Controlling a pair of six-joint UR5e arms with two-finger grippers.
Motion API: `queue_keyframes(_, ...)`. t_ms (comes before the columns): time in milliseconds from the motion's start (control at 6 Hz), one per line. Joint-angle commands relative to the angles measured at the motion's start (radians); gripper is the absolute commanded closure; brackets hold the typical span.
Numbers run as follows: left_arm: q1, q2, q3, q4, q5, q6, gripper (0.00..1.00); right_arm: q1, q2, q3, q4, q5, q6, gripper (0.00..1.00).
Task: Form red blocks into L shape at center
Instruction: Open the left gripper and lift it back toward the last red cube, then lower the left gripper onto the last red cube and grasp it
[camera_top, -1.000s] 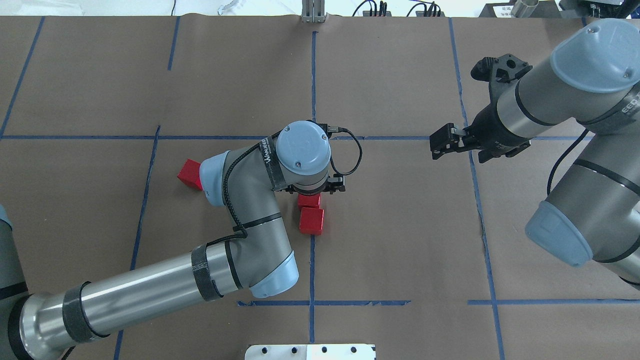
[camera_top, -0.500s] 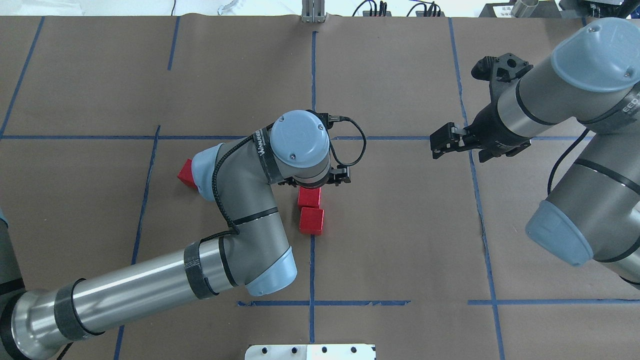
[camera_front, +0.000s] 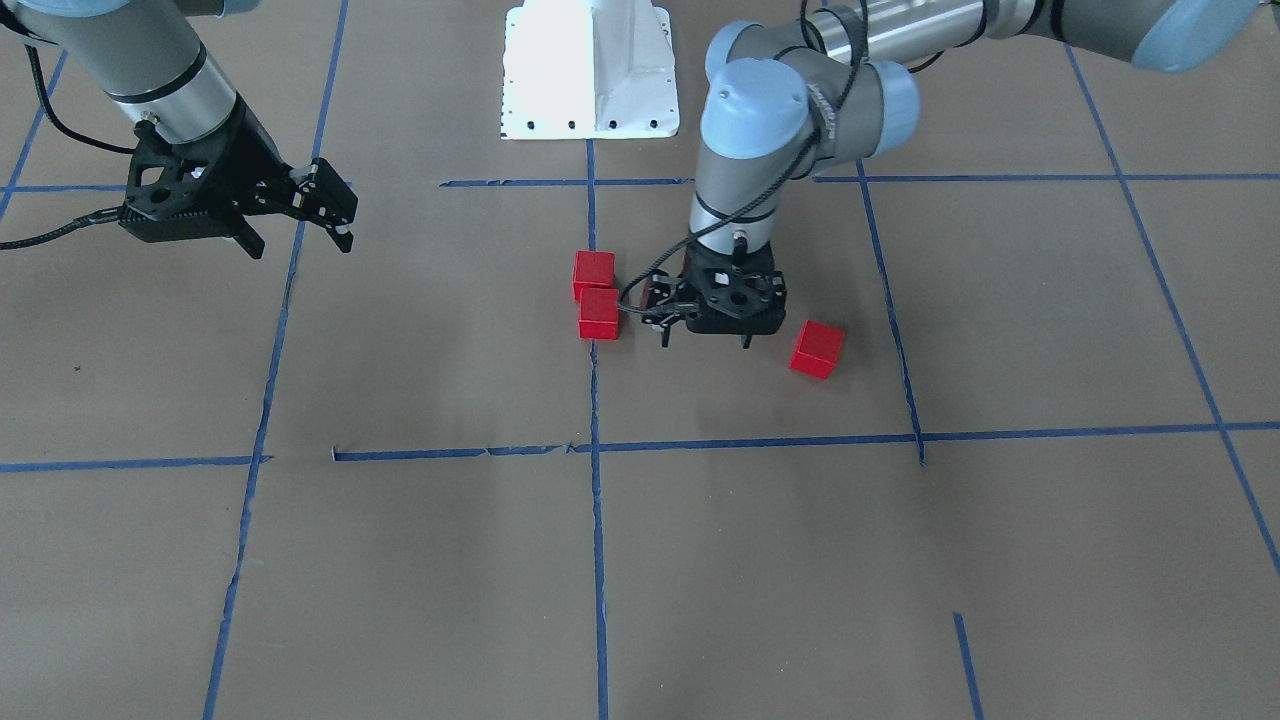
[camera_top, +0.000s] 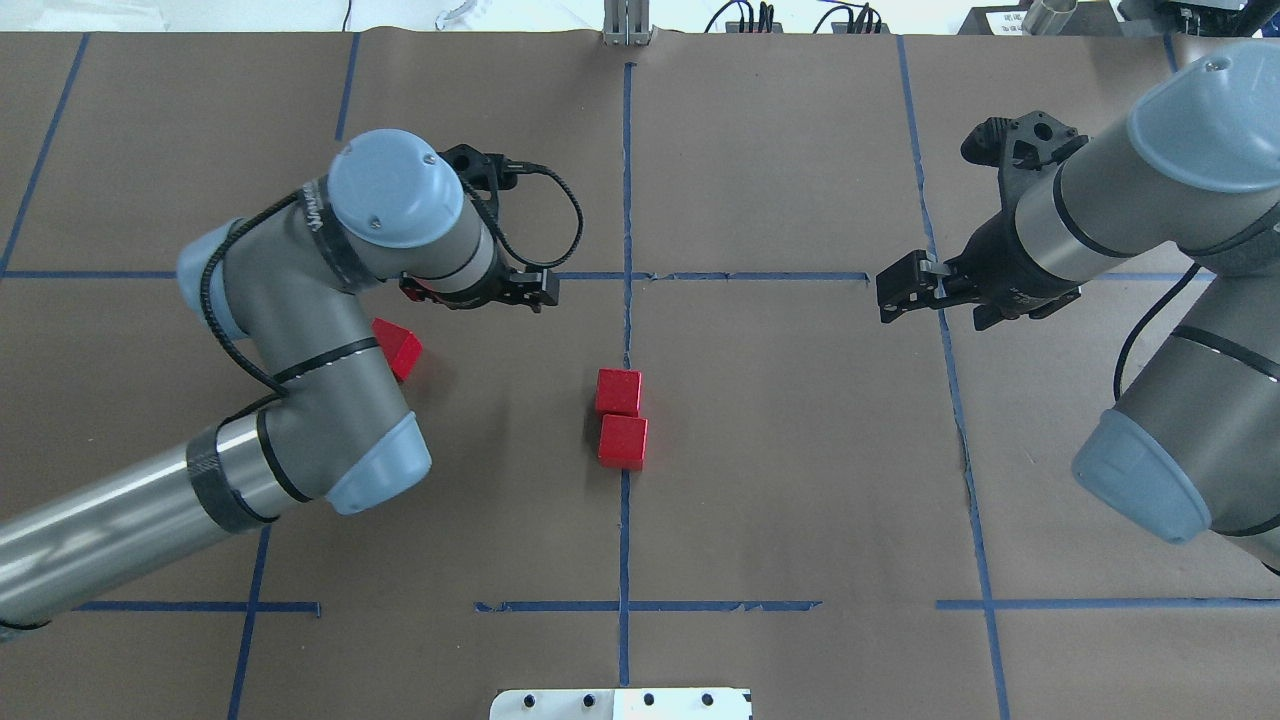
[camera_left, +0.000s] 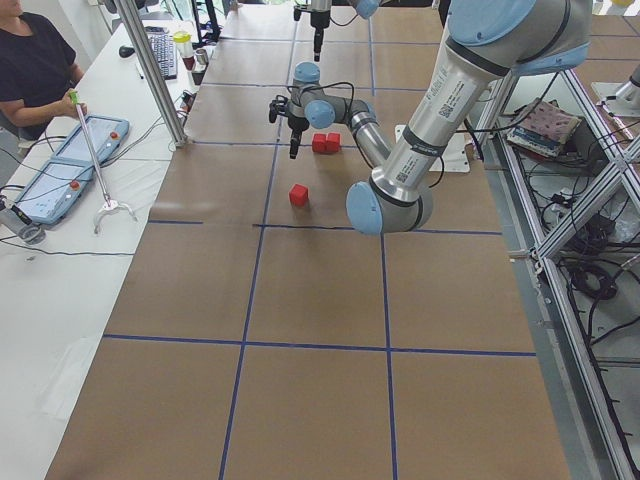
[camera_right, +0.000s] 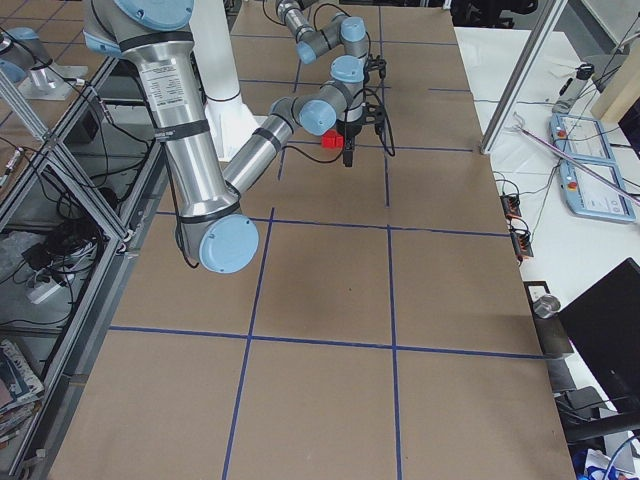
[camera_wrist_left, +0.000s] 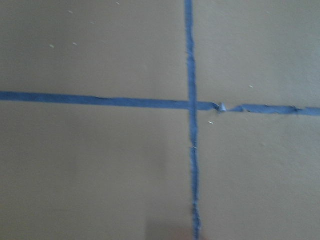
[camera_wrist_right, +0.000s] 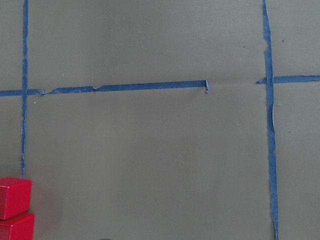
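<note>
Two red blocks (camera_top: 619, 392) (camera_top: 623, 441) sit touching in a short column on the blue line through the center cell (camera_top: 780, 440). They also show in the front view (camera_front: 594, 273) (camera_front: 599, 313) and at the right wrist view's lower left corner (camera_wrist_right: 14, 197). The third red block (camera_top: 403, 350) lies apart to the left, partly under my left arm, and is in full sight in the front view (camera_front: 817, 348). My left gripper (camera_front: 705, 340) hangs open and empty between the pair and the lone block. My right gripper (camera_top: 893, 290) hovers open and empty at the cell's right edge.
Blue tape lines (camera_top: 627, 170) divide the brown paper into cells. A white robot base plate (camera_front: 590, 70) stands at the near edge. My left elbow (camera_top: 370, 470) hangs over the cell's left part. An operator (camera_left: 35, 60) sits at a side desk.
My left gripper has left the pair of blocks and swung left and farther from the robot, to beside the lone block. The pair has stayed put. My right arm has shifted slightly to the right.
</note>
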Motion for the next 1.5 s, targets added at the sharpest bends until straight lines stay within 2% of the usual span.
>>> queue_keyframes(0, -0.098, 0.097, -0.010, -0.053, -0.143, 0.129, 0.03, -0.002, -0.008, 0.006, 0.000, -0.003, 0.000, 0.00)
queue_keyframes(167, -0.135, 0.114, -0.007, -0.057, -0.144, 0.283, 0.03, -0.003, -0.005, 0.003, 0.000, -0.003, 0.000, 0.00)
queue_keyframes(333, -0.135, 0.117, 0.021, -0.057, -0.144, 0.315, 0.03, -0.003, -0.003, 0.002, 0.000, -0.003, 0.002, 0.00)
queue_keyframes(833, -0.056, 0.123, 0.024, -0.058, -0.148, 0.183, 0.02, -0.003, -0.001, -0.001, 0.000, -0.003, -0.002, 0.00)
queue_keyframes(1333, -0.051, 0.128, 0.027, -0.060, -0.141, 0.235, 0.02, -0.003, -0.004, -0.003, 0.000, -0.001, -0.002, 0.00)
